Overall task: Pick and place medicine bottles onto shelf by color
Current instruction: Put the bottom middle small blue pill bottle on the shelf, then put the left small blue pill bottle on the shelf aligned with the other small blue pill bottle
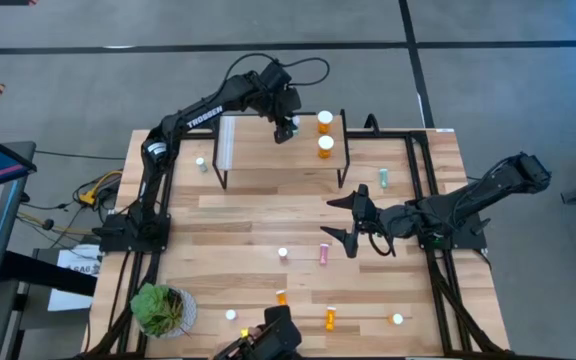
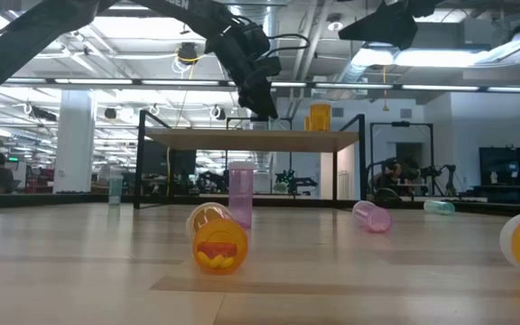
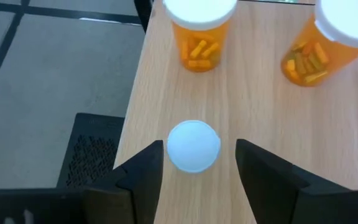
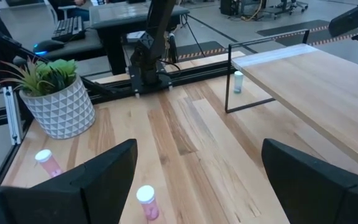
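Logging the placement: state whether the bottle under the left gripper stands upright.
Upright: the white-capped bottle shows its round cap from above on the shelf, between the left gripper's open fingers.

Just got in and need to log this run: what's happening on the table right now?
The left gripper is over the shelf, fingers apart around a small white-capped bottle standing on the plank beside two orange bottles. It looks like a bottle just being placed. The right gripper hangs open above the middle of the table, holding nothing. More bottles, pink, green and orange, lie or stand scattered on the tabletop, unsorted.
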Tool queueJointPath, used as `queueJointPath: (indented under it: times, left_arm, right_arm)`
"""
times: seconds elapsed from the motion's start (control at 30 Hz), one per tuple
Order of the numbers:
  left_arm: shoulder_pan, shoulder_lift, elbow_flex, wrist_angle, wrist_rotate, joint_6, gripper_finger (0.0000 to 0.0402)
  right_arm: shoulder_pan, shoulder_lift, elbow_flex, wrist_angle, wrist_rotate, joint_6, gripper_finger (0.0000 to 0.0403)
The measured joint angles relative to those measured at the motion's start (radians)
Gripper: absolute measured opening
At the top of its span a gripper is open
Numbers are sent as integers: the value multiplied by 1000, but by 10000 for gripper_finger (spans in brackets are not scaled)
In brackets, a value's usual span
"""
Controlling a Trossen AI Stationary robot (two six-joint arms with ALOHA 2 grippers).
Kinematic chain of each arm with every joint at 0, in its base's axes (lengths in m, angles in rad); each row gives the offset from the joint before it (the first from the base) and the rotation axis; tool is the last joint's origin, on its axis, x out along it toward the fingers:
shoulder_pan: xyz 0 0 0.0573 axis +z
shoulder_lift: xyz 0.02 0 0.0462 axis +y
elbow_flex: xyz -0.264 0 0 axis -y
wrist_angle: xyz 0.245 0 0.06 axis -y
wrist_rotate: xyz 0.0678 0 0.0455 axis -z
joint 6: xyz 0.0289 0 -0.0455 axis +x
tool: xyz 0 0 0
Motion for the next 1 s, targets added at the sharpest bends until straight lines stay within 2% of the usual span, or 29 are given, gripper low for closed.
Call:
queueJointPath:
  times: [0.23, 0.4, 0.63, 0.83, 1.0]
  left_arm:
    - [-11, -20, 0, -44, -9, -26, 188]
    - [-12, -68, 0, -112, -61, -5, 188]
    - [-7, -202, 0, -173, -67, -26, 188]
    - [16, -346, -4, -339, -78, -40, 188]
    - [42, -486, -139, -382, -82, -82, 187]
  right_arm:
    - [5, 0, 0, -9, 0, 0, 364]
    - [4, 0, 0, -31, -1, 33, 364]
    - [2, 0, 0, -38, -2, 35, 364]
    - [4, 0, 0, -52, -2, 34, 364]
    - [-4, 0, 0, -53, -1, 25, 364]
